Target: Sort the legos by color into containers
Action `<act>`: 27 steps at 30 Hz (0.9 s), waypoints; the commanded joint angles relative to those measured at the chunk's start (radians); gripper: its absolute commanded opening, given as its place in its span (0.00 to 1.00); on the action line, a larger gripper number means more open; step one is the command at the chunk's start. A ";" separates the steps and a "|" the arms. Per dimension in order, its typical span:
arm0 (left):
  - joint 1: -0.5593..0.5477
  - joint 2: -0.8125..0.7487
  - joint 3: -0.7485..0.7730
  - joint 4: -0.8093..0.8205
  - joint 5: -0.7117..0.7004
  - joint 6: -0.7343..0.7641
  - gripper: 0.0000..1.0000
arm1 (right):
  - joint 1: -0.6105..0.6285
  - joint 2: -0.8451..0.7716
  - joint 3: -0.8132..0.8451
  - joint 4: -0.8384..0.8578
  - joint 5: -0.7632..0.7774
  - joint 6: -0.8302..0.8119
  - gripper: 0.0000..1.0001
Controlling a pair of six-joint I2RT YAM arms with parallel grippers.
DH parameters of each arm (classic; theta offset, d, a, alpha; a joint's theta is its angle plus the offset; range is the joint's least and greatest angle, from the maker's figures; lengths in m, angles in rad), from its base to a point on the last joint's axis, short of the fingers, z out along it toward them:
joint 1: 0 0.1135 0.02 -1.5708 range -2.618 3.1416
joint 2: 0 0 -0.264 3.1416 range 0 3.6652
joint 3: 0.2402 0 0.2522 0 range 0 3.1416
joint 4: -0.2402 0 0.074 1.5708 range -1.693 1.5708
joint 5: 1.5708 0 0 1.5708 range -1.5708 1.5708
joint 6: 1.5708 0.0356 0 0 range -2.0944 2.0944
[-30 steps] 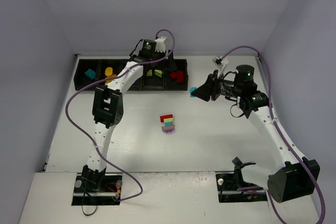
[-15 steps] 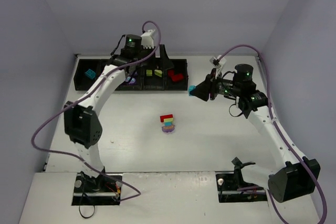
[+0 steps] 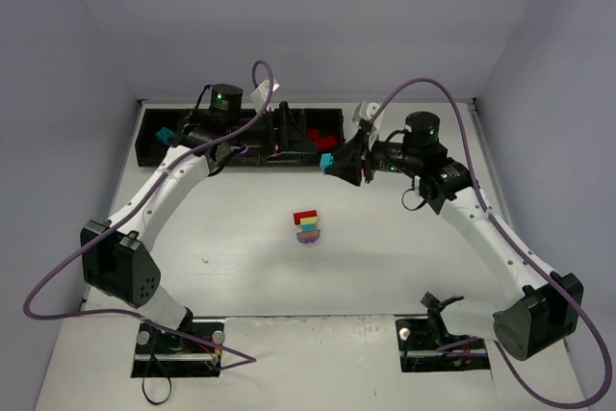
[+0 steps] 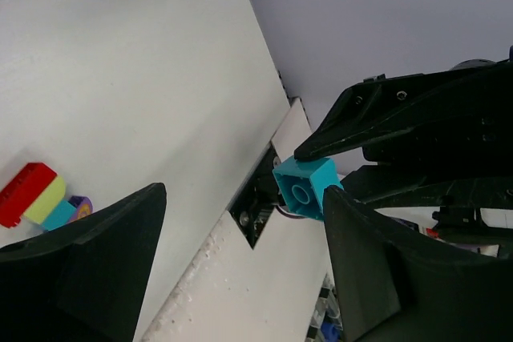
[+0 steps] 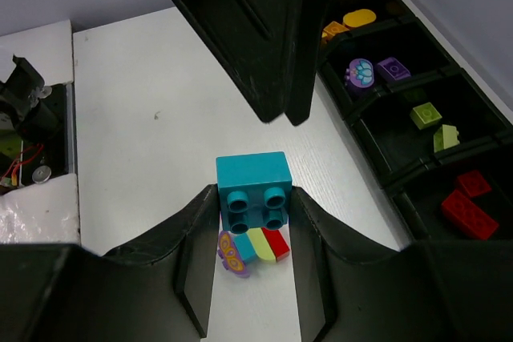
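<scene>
My right gripper (image 3: 334,163) is shut on a teal brick (image 3: 327,160) and holds it above the table, just in front of the row of black bins (image 3: 149,153). In the right wrist view the brick (image 5: 253,186) sits between both fingers. My left gripper (image 3: 296,138) is open and empty over the bins' right part, its fingers pointing at the teal brick (image 4: 307,186). A stack of red, lime, teal and purple bricks (image 3: 308,227) stands mid-table, and it also shows in the right wrist view (image 5: 255,247). The bins hold a teal brick (image 3: 166,134), orange (image 5: 353,20), purple (image 5: 375,70), lime (image 5: 433,122) and red bricks (image 5: 469,206).
The two grippers are close together near the bins' right end. The left arm (image 3: 168,185) stretches across the table's left side. Grey walls close in the table at the back and sides. The arm bases (image 3: 178,339) sit at the near edge.
My right gripper has moved left with the teal brick, towards the bins. The left arm's elbow has swung out to the left and its gripper now points right at the brick.
</scene>
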 commanded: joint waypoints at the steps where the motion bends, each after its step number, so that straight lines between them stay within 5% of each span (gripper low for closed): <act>1: -0.003 -0.075 0.011 0.061 0.074 -0.077 0.71 | 0.031 0.009 0.048 0.114 -0.024 -0.046 0.12; 27: -0.060 -0.117 -0.038 0.001 0.002 -0.109 0.56 | 0.153 0.058 0.062 0.196 -0.030 -0.064 0.20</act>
